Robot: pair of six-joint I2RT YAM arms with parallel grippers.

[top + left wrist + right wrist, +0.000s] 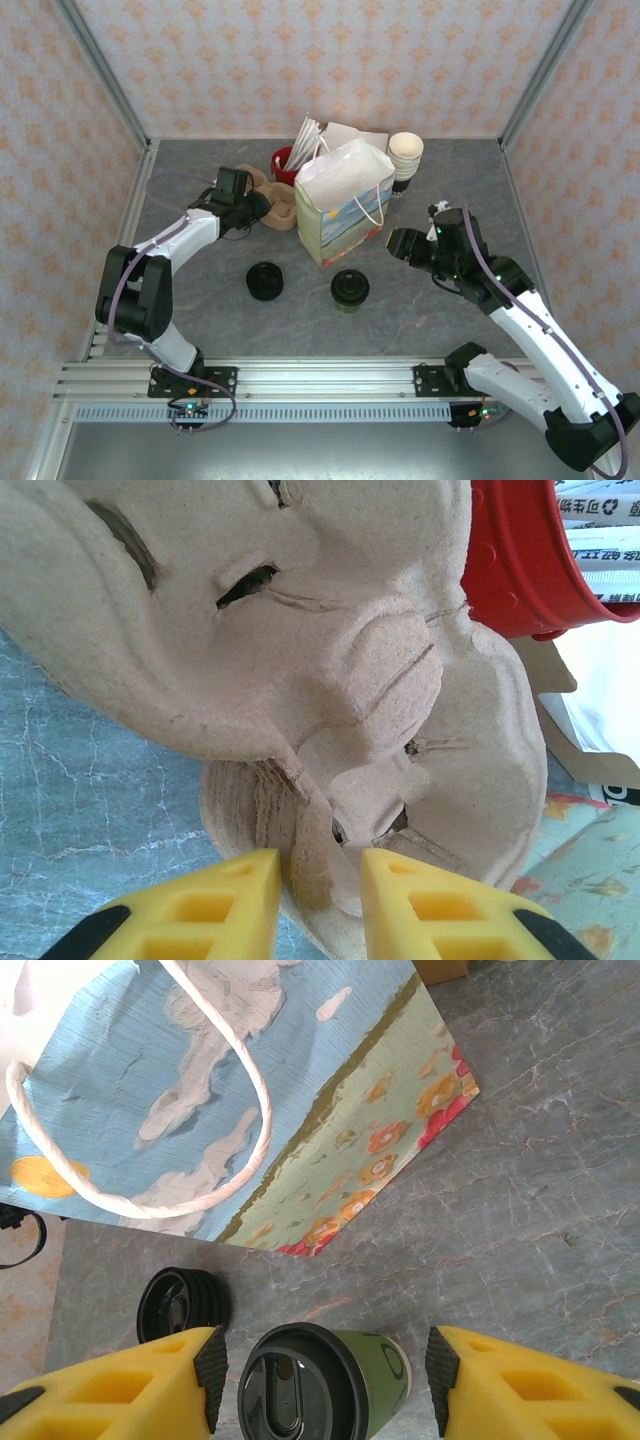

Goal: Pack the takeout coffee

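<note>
The takeout coffee [350, 290] stands upright on the table in front of the paper bag [343, 203]; it has a black lid and green sides. In the right wrist view the coffee [330, 1395] lies below and beyond my right gripper [325, 1375], framed by its part-open fingers and apart from them. From above, my right gripper [398, 243] hovers at the bag's right side, up and right of the cup. My left gripper [262, 210] is at the brown pulp cup carriers [285, 207]. Its jaws [320, 880] straddle a carrier rim [310, 865], with a small gap at the right finger.
A stack of black lids [265, 281] sits left of the coffee, also seen as lids [180, 1305]. Behind the bag stand a red cup [284, 165] with paper-wrapped sticks and a stack of cream cups [405, 155]. Walls close in the back and sides.
</note>
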